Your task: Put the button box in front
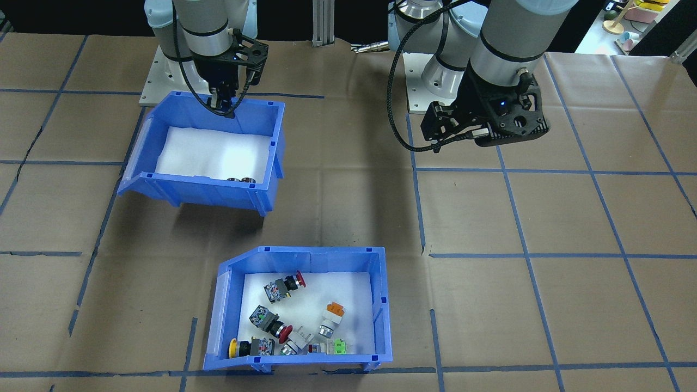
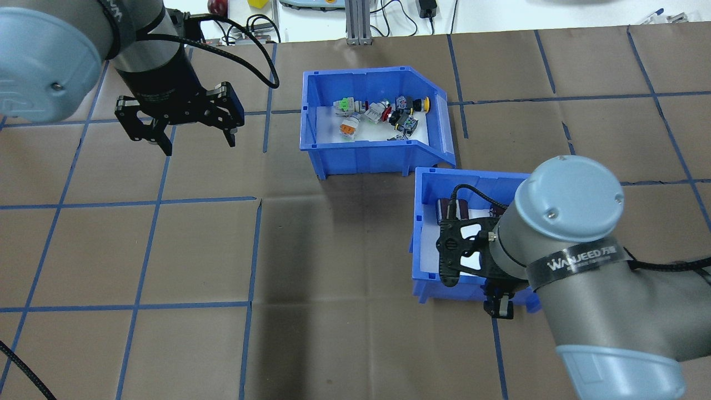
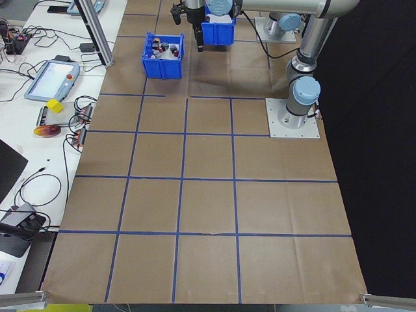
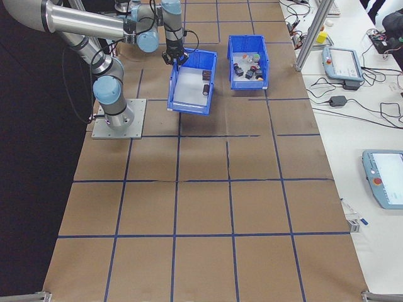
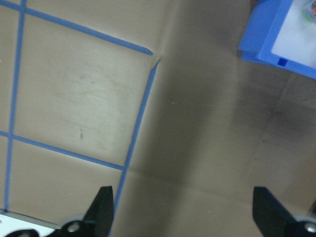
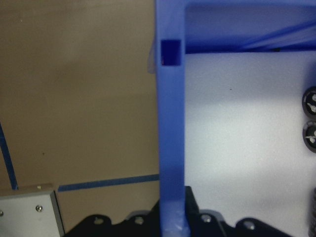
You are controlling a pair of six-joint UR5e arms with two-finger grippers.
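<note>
Brown paper marked off with blue tape lines is covering the table (image 2: 183,255), and one blue bin is sitting on it toward the far side from the robot, with another held up nearer the robot. In the overhead view the button box (image 2: 373,123) is lying at about one o'clock from the table's middle, its white liner scattered with red, yellow, orange and green switches (image 2: 383,114), its sloped cut-out end turned toward three o'clock. Just beside it, at four o'clock from it, the other bin (image 2: 427,239) is being gripped by the right gripper (image 1: 224,103), whose jaws are closed over the near wall's rim; that bin is being held tilted, one end higher, in the front-facing view. The left gripper (image 2: 191,136) is hanging over bare paper well apart from the button box, at nine o'clock from it, its jaws spread wide and nothing being held. The button box is judged to be stiff, light plastic with smooth, somewhat slippery walls, while the loose switches are likely to slide and shift its balance if it is tipped. A pinch over the straight rim of a long wall, near its middle, is judged the best hold; the sloped end is best avoided.
</note>
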